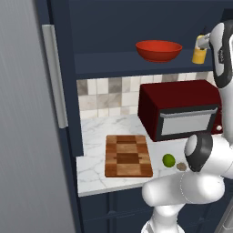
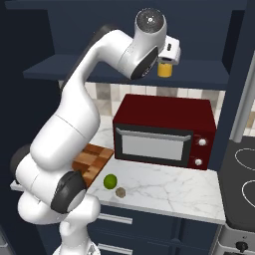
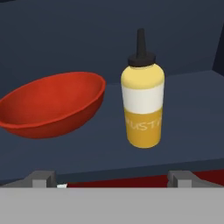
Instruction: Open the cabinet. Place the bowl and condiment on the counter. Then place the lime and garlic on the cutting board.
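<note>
The cabinet (image 1: 109, 27) stands open, its door swung out to the left with a silver bar handle (image 1: 55, 77). On its shelf sit the red bowl (image 1: 159, 50) (image 3: 52, 105) and, to the right, the yellow condiment (image 1: 199, 53) (image 2: 165, 68) (image 3: 142, 100). My gripper (image 3: 113, 179) is open in front of the shelf, just short of the condiment and holding nothing. Below, on the marble counter (image 1: 95, 134) (image 2: 169, 191), lies the cutting board (image 1: 128, 156) (image 2: 92, 159). The lime (image 1: 169, 160) (image 2: 110, 181) and garlic (image 1: 181, 166) (image 2: 120, 191) rest on the counter to its right.
A dark red toaster oven stands on the counter directly under the shelf. A stove top (image 2: 245, 174) adjoins the counter on the right. A second cabinet door with a silver handle (image 2: 245, 107) hangs open on the right.
</note>
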Robot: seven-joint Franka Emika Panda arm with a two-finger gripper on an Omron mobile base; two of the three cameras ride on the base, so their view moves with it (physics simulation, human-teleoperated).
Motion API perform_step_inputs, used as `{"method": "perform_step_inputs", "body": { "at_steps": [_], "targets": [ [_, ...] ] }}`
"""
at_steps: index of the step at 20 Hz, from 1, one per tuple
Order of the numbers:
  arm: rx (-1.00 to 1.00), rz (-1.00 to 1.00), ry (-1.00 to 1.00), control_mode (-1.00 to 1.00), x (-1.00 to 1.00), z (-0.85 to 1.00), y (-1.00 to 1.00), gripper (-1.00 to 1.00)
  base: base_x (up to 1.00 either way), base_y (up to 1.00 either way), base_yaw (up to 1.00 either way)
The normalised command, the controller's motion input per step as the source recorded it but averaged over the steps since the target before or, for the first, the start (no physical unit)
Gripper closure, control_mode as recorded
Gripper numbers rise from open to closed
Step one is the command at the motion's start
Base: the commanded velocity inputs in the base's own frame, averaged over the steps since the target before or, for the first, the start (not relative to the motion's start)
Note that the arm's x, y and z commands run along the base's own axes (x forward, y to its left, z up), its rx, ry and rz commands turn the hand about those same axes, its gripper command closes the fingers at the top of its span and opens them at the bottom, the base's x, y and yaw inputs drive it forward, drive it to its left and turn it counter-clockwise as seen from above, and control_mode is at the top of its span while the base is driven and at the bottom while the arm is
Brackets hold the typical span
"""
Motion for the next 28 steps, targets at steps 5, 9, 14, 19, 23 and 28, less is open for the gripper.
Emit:
{"method": "perform_step_inputs", "body": {
  "at_steps": [5, 9, 14, 19, 23, 28],
  "targets": [
    [0.00, 0.00, 0.00, -1.00, 0.14, -0.03, -0.10, -1.00, 0.00, 0.00, 0.00],
    [0.00, 0.00, 0.00, -1.00, 0.14, -0.03, -0.08, -1.00, 0.00, 0.00, 0.00],
    [0.00, 0.00, 0.00, -1.00, 0.15, -0.02, -0.08, -1.00, 0.00, 0.00, 0.00],
    [0.00, 0.00, 0.00, -1.00, 0.17, -0.04, -0.05, -1.00, 0.00, 0.00, 0.00],
    [0.00, 0.00, 0.00, -1.00, 0.19, -0.07, -0.02, -1.00, 0.00, 0.00, 0.00],
    [0.00, 0.00, 0.00, -1.00, 0.20, -0.08, -0.04, -1.00, 0.00, 0.00, 0.00]
  ]
}}
